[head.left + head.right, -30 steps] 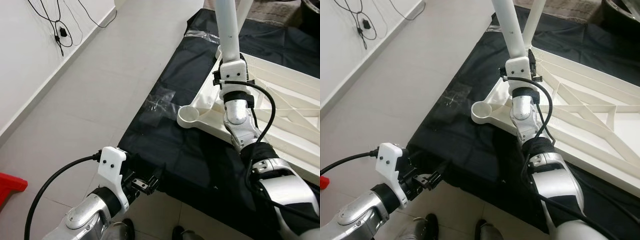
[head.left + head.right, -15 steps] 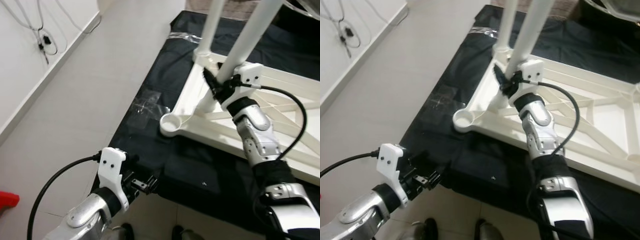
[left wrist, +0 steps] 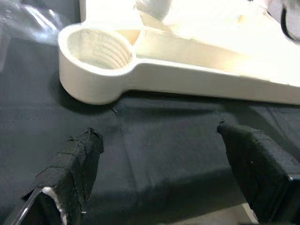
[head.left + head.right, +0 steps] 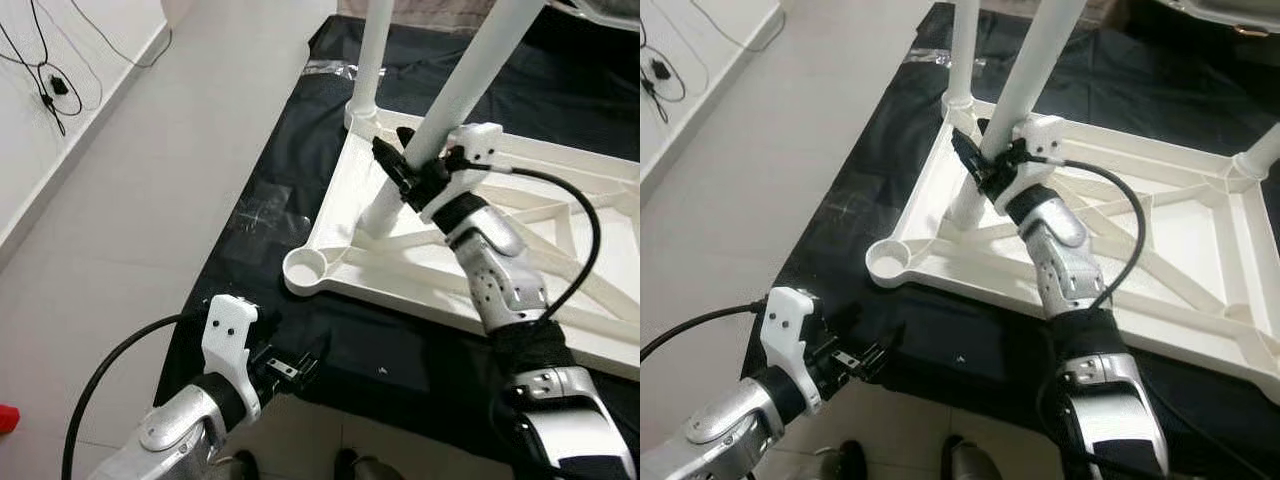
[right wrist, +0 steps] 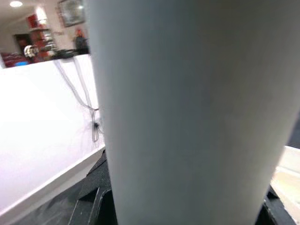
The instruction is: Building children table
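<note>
The white table top (image 4: pixel 560 300) lies upside down on a black cloth. An empty threaded socket (image 4: pixel 306 270) forms its near left corner. One white leg (image 4: pixel 372 60) stands upright in the far left corner. My right gripper (image 4: pixel 405 165) is shut on a second white leg (image 4: pixel 470 75), which leans with its lower end resting inside the frame beside the socket. In the right wrist view this leg (image 5: pixel 187 117) looms close. My left gripper (image 3: pixel 159 140) hovers open low over the cloth, just short of the socket (image 3: pixel 98 49), with nothing between its fingers (image 3: pixel 77 161).
The black cloth (image 4: pixel 300 130) covers a table above the tiled floor (image 4: pixel 150 180). A white wall with hanging cables (image 4: pixel 45 75) runs along the left. A clear plastic scrap (image 4: pixel 262 210) lies on the cloth. Another leg base (image 4: pixel 1265 150) stands at the far right corner. A red object (image 4: pixel 5 418) sits low left.
The whole picture has shifted, so the camera moved. The right gripper's leg went from nearly upright to leaning, its lower end now inside the frame. The left gripper stays low and open.
</note>
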Motion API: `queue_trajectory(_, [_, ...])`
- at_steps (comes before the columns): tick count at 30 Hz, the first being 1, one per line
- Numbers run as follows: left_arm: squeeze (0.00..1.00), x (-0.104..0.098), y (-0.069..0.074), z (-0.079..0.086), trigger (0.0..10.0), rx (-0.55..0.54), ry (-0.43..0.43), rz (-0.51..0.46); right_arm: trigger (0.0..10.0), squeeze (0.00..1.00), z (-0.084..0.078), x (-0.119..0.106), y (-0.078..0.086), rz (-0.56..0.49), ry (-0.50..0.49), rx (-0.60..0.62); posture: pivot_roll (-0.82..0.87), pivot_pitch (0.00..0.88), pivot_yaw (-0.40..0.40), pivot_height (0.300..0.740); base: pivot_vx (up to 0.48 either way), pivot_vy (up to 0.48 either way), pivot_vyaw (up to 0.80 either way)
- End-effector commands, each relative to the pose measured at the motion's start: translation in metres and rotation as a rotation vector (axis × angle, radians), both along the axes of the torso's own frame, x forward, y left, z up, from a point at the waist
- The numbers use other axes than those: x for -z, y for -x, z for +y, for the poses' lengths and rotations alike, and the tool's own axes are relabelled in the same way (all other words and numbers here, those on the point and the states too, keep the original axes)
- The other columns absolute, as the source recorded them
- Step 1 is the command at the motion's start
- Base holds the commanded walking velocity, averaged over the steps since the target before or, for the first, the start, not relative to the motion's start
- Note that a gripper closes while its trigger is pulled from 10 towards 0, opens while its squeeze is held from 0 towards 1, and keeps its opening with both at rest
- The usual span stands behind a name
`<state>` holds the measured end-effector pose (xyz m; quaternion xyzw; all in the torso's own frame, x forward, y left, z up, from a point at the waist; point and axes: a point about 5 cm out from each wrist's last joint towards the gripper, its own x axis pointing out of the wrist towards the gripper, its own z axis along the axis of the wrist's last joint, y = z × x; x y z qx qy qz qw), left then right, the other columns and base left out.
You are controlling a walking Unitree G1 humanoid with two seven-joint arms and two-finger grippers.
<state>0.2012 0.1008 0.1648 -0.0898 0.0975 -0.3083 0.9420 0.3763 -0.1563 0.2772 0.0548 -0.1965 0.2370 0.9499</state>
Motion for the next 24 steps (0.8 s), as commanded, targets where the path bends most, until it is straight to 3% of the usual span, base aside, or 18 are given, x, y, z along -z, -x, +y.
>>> queue_trajectory(1, [0.0, 0.005, 0.005, -0.002, 10.0, 0.006, -0.009, 0.015, 10.0, 0.0, -0.01, -0.023, -0.003, -0.031, -0.079, 0.008, 0.11, 0.283, -0.058, 0.74, 0.0, 0.0, 0.0])
queue_trajectory(6, [0.0, 0.007, 0.005, -0.002, 10.0, 0.002, -0.012, 0.016, 10.0, 0.0, -0.02, -0.053, -0.002, -0.084, -0.145, -0.048, 0.11, 0.275, -0.058, 0.74, 0.0, 0.0, 0.0])
queue_trajectory(9, [0.0, 0.008, 0.004, -0.002, 10.0, 0.0, -0.012, 0.013, 10.0, 0.0, -0.019, -0.07, 0.0, -0.097, -0.15, -0.201, 0.11, 0.271, -0.061, 0.74, 0.0, 0.0, 0.0])
queue_trajectory(10, [0.0, 0.008, 0.004, -0.002, 10.0, 0.0, -0.012, 0.013, 10.0, 0.0, -0.019, -0.07, 0.0, -0.097, -0.15, -0.201, 0.11, 0.271, -0.061, 0.74, 0.0, 0.0, 0.0])
queue_trajectory(13, [0.0, 0.007, 0.006, -0.005, 10.0, 0.005, -0.004, 0.013, 10.0, 0.0, -0.005, -0.068, 0.002, -0.059, -0.087, -0.436, 0.11, 0.275, -0.064, 0.74, 0.0, 0.0, 0.0])
queue_trajectory(14, [0.0, 0.007, 0.006, -0.005, 10.0, 0.005, -0.004, 0.013, 10.0, 0.0, -0.005, -0.068, 0.002, -0.059, -0.087, -0.436, 0.11, 0.275, -0.064, 0.74, 0.0, 0.0, 0.0])
queue_trajectory(15, [0.0, 0.007, 0.008, -0.007, 10.0, 0.008, 0.0, 0.016, 10.0, 0.0, 0.006, -0.061, 0.002, -0.026, -0.032, -0.561, 0.11, 0.276, -0.066, 0.74, 0.0, 0.0, 0.0])
queue_trajectory(16, [0.0, 0.007, 0.009, -0.008, 10.0, 0.012, 0.003, 0.017, 10.0, 0.0, 0.012, -0.058, 0.001, -0.001, -0.014, -0.61, 0.11, 0.276, -0.066, 0.74, 0.0, 0.0, 0.0])
queue_trajectory(21, [0.0, 0.006, 0.013, -0.01, 10.0, 0.027, 0.014, 0.022, 10.0, 0.0, 0.021, -0.054, 0.0, 0.024, 0.014, -0.685, 0.12, 0.285, -0.068, 0.74, 0.0, 0.0, 0.0])
queue_trajectory(24, [0.0, 0.005, 0.019, -0.015, 10.0, 0.044, 0.029, 0.03, 10.0, 0.0, 0.031, -0.05, 0.002, 0.037, 0.062, -0.797, 0.12, 0.293, -0.073, 0.74, 0.0, 0.0, 0.0])
